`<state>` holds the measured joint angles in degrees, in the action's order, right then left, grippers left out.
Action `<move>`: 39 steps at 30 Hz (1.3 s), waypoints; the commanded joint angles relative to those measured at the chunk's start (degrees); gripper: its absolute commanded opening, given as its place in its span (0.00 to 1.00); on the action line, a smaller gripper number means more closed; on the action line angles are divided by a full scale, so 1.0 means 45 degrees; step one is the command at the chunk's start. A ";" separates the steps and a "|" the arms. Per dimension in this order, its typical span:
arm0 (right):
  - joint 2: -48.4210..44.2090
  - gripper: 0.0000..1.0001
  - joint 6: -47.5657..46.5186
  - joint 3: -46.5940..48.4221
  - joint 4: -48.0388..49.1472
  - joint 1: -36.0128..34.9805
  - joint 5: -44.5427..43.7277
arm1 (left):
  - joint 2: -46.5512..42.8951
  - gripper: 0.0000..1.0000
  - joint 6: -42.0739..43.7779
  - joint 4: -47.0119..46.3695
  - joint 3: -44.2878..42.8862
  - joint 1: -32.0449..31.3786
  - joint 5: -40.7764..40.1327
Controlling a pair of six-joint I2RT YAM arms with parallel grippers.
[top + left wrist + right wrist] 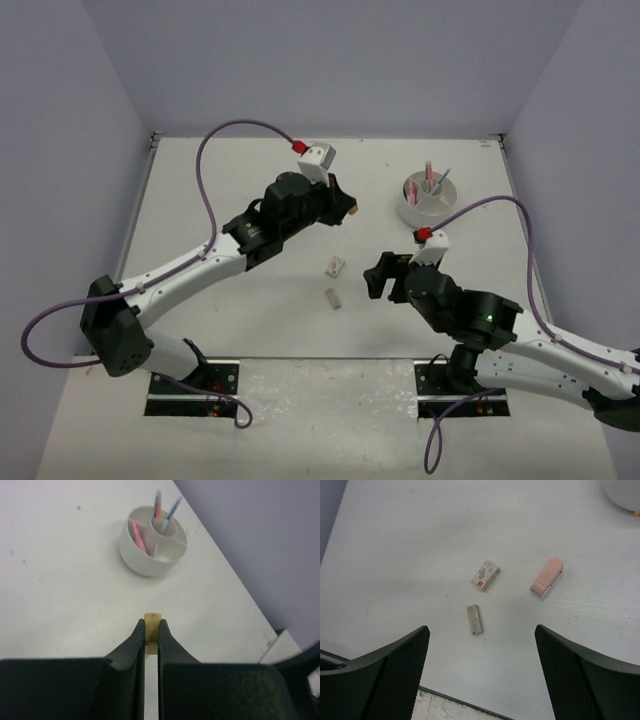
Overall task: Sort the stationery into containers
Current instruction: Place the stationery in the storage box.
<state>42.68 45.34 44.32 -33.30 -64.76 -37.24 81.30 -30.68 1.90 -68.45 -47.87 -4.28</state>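
Observation:
My left gripper (348, 208) is shut on a small tan eraser (151, 619), which it holds above the table, left of the white divided tub (428, 203). The tub (150, 565) holds pens (162, 517) in its centre cup and a pink piece (137, 537) in one wedge. My right gripper (376, 275) is open and empty over the table. Ahead of it in the right wrist view lie a grey eraser (475, 619), a white eraser with a red label (485, 575) and a pink stapler (547, 577). The pink one does not show in the top view.
The white eraser (334, 266) and the grey eraser (332, 298) lie mid-table between the two arms. Purple walls close in the table on the left, back and right. The table's near edge (450, 697) runs just below my right gripper (481, 630).

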 commanded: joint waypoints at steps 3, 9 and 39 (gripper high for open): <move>-0.2113 0.88 0.1954 0.1011 -0.2908 -0.0023 -0.1277 | 0.3813 0.00 0.3212 -0.2071 -0.3533 0.0841 0.1512; -0.3256 0.89 0.2666 0.1630 -0.5031 -0.0012 -0.1155 | 0.8172 0.00 0.3704 -0.2900 -0.7661 0.1142 0.2522; -0.6411 0.99 0.2719 0.2018 -0.6697 -0.0004 0.0618 | 1.6347 0.00 0.0083 -0.7644 -1.4473 0.1205 0.1909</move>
<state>15.17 56.58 52.49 -62.36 -64.82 -33.74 153.84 -27.51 -27.59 -130.26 -42.76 3.19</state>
